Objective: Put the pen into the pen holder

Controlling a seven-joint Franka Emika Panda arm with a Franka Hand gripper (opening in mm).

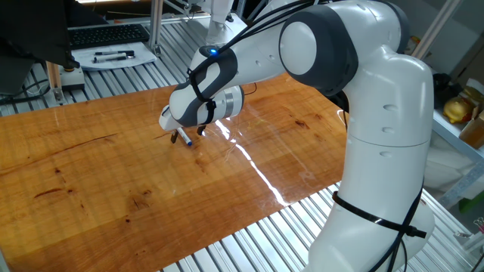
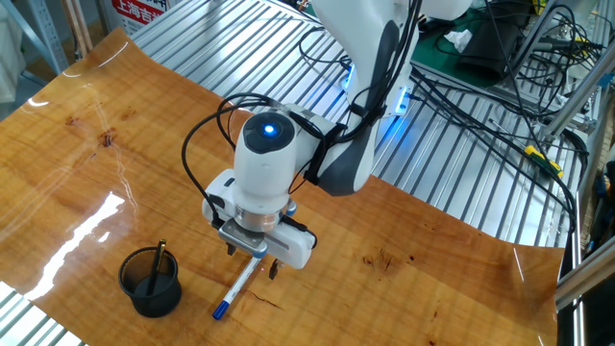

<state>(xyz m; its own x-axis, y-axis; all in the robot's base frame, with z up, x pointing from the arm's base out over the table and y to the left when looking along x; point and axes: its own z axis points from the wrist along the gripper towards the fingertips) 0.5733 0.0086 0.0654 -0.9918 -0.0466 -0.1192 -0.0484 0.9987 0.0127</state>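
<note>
The pen [image 2: 237,286] lies flat on the wooden table [image 2: 86,183], a pale barrel with a blue tip toward the front edge. My gripper [image 2: 252,259] hangs straight down over the pen's far half, open, one finger on each side of the barrel and close to the table. The dark see-through pen holder [image 2: 151,283] stands upright to the left of the pen, with a thin dark stick in it. In one fixed view the gripper [image 1: 187,136] and the pen's blue tip [image 1: 189,143] show under the wrist; the holder is hidden there.
A white tray with black pens [image 1: 113,57] and a keyboard [image 1: 106,34] sit beyond the table's far edge. Cables [image 2: 461,96] run over the metal slats behind the arm. The table's front edge lies close below the holder.
</note>
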